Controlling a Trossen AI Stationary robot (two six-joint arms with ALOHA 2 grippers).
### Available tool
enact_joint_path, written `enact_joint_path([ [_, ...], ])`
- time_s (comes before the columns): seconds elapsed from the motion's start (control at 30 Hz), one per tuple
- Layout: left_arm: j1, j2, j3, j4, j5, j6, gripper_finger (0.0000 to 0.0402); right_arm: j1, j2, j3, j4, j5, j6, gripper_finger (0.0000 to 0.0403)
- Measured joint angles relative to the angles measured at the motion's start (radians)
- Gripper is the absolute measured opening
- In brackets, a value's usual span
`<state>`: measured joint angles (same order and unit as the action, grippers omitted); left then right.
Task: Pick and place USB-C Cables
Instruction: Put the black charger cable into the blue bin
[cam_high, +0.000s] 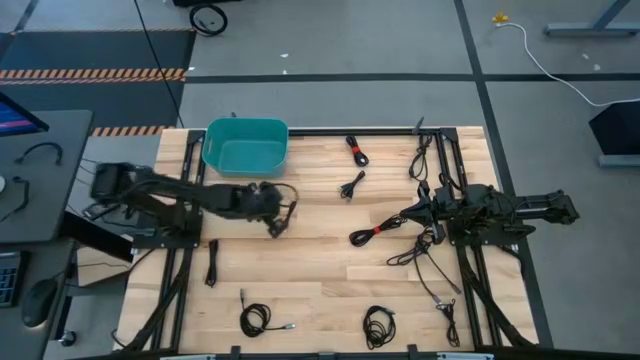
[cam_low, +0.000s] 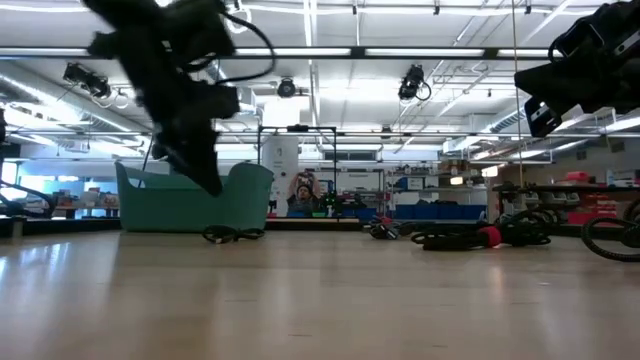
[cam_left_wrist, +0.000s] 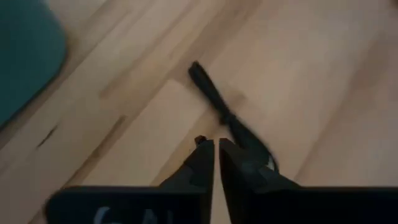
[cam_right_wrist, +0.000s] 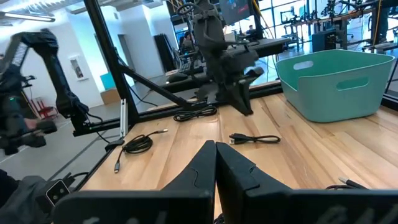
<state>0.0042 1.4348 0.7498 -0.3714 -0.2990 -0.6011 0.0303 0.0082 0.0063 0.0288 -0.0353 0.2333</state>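
My left gripper (cam_high: 277, 224) (cam_left_wrist: 216, 144) is shut and hangs above the wood, just near of the teal bin (cam_high: 246, 124) (cam_low: 240, 200). A thin black USB-C cable (cam_left_wrist: 214, 99) (cam_low: 232, 235) lies flat on the table just past its fingertips, one end running beside a finger. My right gripper (cam_high: 413, 213) (cam_right_wrist: 216, 147) is shut and raised at the table's right middle, next to a cable bound with a red tie (cam_high: 372, 232). More cables lie scattered: two (cam_high: 357, 150) (cam_high: 352, 185) by the far edge and several along the near edge.
Loose cables lie at the near edge (cam_high: 255, 318) (cam_high: 380, 325) and near left (cam_high: 212, 262). Others tangle around the right arm's base (cam_high: 420, 250) (cam_high: 424, 160). Black frame rails run along the table's sides. A person stands far back in the room (cam_low: 305, 190).
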Motion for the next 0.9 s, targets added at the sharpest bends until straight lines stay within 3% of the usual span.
enact_joint_path([
  [0.17, 0.017, 0.182, 0.174, -0.016, 0.036, -0.053, 0.0122, 0.000, 0.000, 0.000, 0.000, 0.000, 0.000, 0.0013],
  [0.33, 0.030, 0.323, 0.287, -0.141, 0.047, -0.142, 0.0203, 0.000, 0.000, 0.000, 0.000, 0.000, 0.000, 0.0013],
  [0.47, 0.048, 0.406, 0.314, -0.164, 0.093, -0.236, 0.0221, 0.000, 0.000, 0.000, 0.000, 0.000, 0.000, 0.0013],
  [0.67, 0.072, 0.432, 0.323, -0.172, 0.153, -0.305, 0.0162, 0.000, 0.000, 0.000, 0.000, -0.008, 0.000, 0.0013],
  [0.77, 0.077, 0.429, 0.323, -0.168, 0.178, -0.302, 0.0106, 0.000, 0.000, 0.000, 0.000, -0.018, 0.000, 0.0013],
  [0.9, 0.102, 0.414, 0.321, -0.185, 0.302, -0.254, 0.0022, 0.000, 0.000, 0.000, 0.000, -0.018, 0.000, 0.0013],
])
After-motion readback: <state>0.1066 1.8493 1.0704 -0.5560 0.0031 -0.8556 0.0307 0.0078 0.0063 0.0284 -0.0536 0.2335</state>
